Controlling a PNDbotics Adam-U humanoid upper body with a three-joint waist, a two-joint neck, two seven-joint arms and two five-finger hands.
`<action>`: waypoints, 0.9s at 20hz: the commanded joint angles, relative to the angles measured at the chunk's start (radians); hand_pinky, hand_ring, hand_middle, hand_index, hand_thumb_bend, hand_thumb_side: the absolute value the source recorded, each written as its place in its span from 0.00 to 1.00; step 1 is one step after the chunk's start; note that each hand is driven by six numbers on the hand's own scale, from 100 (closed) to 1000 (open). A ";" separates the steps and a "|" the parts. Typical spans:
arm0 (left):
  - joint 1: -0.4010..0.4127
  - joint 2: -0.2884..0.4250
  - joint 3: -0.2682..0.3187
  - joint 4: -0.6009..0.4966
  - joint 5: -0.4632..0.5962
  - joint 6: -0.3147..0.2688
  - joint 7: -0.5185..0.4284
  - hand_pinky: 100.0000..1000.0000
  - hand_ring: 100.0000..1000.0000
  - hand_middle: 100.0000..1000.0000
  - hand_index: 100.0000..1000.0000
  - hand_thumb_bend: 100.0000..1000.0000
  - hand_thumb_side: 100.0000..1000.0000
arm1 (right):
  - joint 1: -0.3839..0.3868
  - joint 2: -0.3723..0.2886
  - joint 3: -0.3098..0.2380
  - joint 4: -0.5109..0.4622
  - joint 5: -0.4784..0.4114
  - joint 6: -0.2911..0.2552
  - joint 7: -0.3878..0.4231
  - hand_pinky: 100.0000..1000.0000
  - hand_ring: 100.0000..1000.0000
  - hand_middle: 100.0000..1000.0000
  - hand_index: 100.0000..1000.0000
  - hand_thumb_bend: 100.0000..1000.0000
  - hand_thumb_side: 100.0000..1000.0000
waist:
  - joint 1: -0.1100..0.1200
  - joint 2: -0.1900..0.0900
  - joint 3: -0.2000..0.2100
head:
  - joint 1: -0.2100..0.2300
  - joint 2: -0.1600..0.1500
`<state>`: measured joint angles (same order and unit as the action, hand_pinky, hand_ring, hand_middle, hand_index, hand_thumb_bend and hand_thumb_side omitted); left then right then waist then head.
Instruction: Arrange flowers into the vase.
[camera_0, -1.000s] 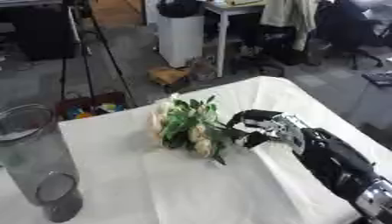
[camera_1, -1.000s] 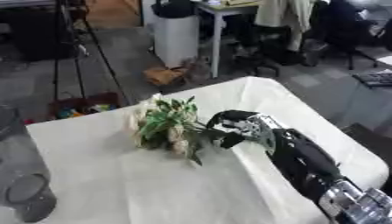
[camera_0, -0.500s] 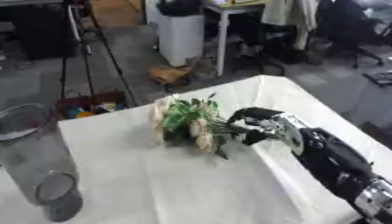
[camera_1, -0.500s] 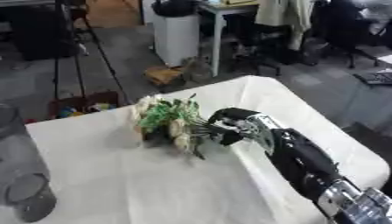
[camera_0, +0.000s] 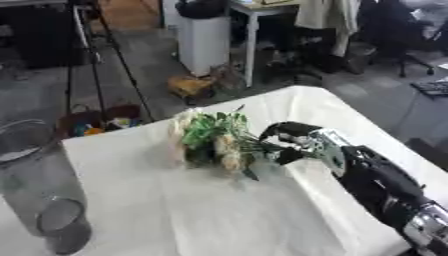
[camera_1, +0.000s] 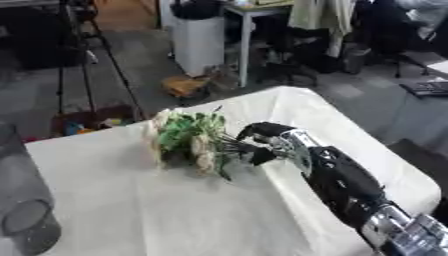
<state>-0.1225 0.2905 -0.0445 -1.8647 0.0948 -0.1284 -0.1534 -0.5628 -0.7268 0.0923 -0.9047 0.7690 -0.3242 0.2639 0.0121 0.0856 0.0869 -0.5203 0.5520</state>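
A bunch of pale flowers with green leaves (camera_0: 210, 142) lies on the white tablecloth near its far middle. My right hand (camera_0: 296, 141) comes in from the lower right and is shut on the stems at the bunch's right end. A tall clear glass vase (camera_0: 33, 176) stands at the left edge of the table, well away from the flowers. Its base is smaller and dark. My left hand shows in neither view.
The white cloth-covered table (camera_0: 219, 215) ends close behind the flowers and drops off at the right. Beyond it on the floor are a tripod (camera_0: 96, 55), a white bin (camera_0: 203, 42) and office chairs.
My right hand has barely moved the flower bunch, and the blooms still point toward the left. The camera has shifted slightly.
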 joint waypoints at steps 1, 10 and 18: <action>-0.006 0.010 0.010 -0.013 -0.005 -0.002 -0.003 0.71 0.65 0.64 0.72 1.00 0.77 | -0.014 -0.046 -0.009 -0.043 -0.028 0.006 0.006 0.82 0.88 0.80 0.88 0.00 0.48 | -0.002 -0.014 -0.002 | -0.001 -0.001; -0.004 0.012 0.012 -0.011 -0.007 -0.001 -0.006 0.71 0.65 0.64 0.72 1.00 0.77 | -0.009 -0.061 -0.013 -0.075 -0.061 0.027 0.014 0.82 0.88 0.81 0.88 0.00 0.49 | -0.005 -0.019 -0.012 | -0.002 0.002; -0.004 0.012 0.012 -0.012 -0.008 -0.002 -0.007 0.71 0.65 0.64 0.72 1.00 0.77 | 0.002 -0.059 -0.010 -0.032 -0.026 0.032 0.044 0.84 0.91 0.86 0.90 0.01 0.50 | -0.005 -0.018 -0.010 | -0.003 0.002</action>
<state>-0.1218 0.2905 -0.0439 -1.8646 0.0900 -0.1302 -0.1567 -0.5513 -0.7447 0.0920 -0.9401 0.7302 -0.2934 0.2987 0.0100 0.0790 0.0760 -0.5208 0.5523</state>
